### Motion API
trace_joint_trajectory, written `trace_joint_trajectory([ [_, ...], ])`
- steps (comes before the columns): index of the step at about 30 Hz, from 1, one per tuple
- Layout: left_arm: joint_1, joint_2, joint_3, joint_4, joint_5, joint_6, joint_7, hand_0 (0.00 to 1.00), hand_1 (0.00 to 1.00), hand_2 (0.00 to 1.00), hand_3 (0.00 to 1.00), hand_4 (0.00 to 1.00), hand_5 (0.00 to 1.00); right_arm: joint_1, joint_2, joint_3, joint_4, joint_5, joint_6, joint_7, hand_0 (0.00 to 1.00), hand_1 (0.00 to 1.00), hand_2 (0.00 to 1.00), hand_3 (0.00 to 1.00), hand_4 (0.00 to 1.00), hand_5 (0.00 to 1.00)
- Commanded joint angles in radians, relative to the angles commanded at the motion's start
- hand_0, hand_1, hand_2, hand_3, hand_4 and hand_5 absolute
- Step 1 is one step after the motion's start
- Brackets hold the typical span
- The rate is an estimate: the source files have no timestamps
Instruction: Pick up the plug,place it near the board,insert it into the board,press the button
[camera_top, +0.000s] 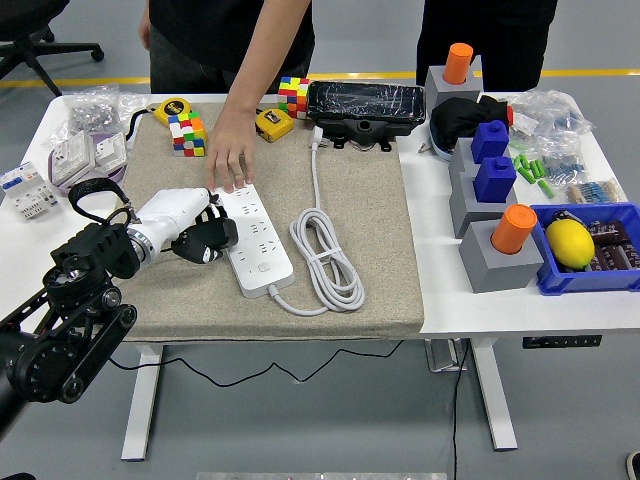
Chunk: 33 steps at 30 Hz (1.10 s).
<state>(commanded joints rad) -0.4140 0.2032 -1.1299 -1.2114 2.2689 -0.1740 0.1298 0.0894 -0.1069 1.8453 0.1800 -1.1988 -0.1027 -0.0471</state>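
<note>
A white power strip (256, 240) lies on the beige mat (370, 220). Its white cable (325, 255) coils to the right and runs up to the plug (317, 140), which lies loose near the mat's far edge. A person's hand (230, 155) presses down on the strip's far end. My left hand (205, 238), white with black fingers, sits against the strip's left side. Its fingers are curled around a black plug. My right hand is out of view.
Rubik's cubes (185, 132), tape measures (272, 123) and a black device (365, 108) line the mat's far edge. Grey blocks with blue and orange pegs (495, 215) and a blue bin holding a lemon (570, 243) stand at the right. Small white boxes (75, 160) sit far left.
</note>
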Motion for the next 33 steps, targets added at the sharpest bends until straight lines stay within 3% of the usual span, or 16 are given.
trace_joint_trajectory([
  [2, -0.004, 0.002, 0.003, -0.009, 0.0, -0.015, 0.01, 0.275, 0.242, 0.309, 0.521, 0.75, 0.002, 0.0, 0.0, 0.0, 0.0, 0.0, 0.0, 0.0, 0.781, 0.731, 0.722, 0.753, 0.998, 0.972],
  [3, -0.006, 0.002, 0.004, -0.012, 0.0, -0.021, 0.015, 0.268, 0.172, 0.271, 0.508, 0.745, 0.002, -0.001, -0.001, 0.0, 0.0, 0.0, 0.0, 0.0, 0.781, 0.731, 0.722, 0.752, 0.998, 0.972],
  [8, -0.018, 0.004, 0.01, -0.015, 0.0, -0.044, 0.03, 0.268, 0.172, 0.271, 0.508, 0.745, 0.002, -0.002, -0.001, 0.001, 0.0, -0.001, 0.0, 0.0, 0.781, 0.731, 0.722, 0.752, 0.998, 0.972],
  [9, -0.024, 0.005, 0.014, -0.014, 0.0, -0.06, 0.04, 0.253, 0.118, 0.206, 0.497, 0.716, 0.002, -0.001, -0.001, 0.002, 0.0, -0.001, 0.0, 0.0, 0.781, 0.73, 0.722, 0.752, 0.998, 0.972],
  [13, -0.044, 0.01, 0.027, -0.006, -0.004, -0.113, 0.074, 0.253, 0.118, 0.206, 0.497, 0.716, 0.002, -0.001, -0.002, 0.006, 0.0, -0.005, -0.001, 0.0, 0.781, 0.73, 0.722, 0.752, 0.998, 0.972],
  [19, -0.076, 0.015, 0.046, 0.012, -0.017, -0.151, 0.098, 0.243, 0.099, 0.173, 0.481, 0.7, 0.025, -0.001, -0.002, 0.009, 0.0, -0.006, -0.002, 0.001, 0.782, 0.73, 0.722, 0.752, 0.998, 0.971],
  [33, -0.136, 0.01, 0.062, 0.042, -0.059, -0.198, 0.125, 0.235, 0.088, 0.162, 0.478, 0.703, 0.034, -0.004, -0.004, 0.024, 0.0, -0.015, -0.004, -0.001, 0.782, 0.728, 0.722, 0.752, 0.998, 0.969],
])
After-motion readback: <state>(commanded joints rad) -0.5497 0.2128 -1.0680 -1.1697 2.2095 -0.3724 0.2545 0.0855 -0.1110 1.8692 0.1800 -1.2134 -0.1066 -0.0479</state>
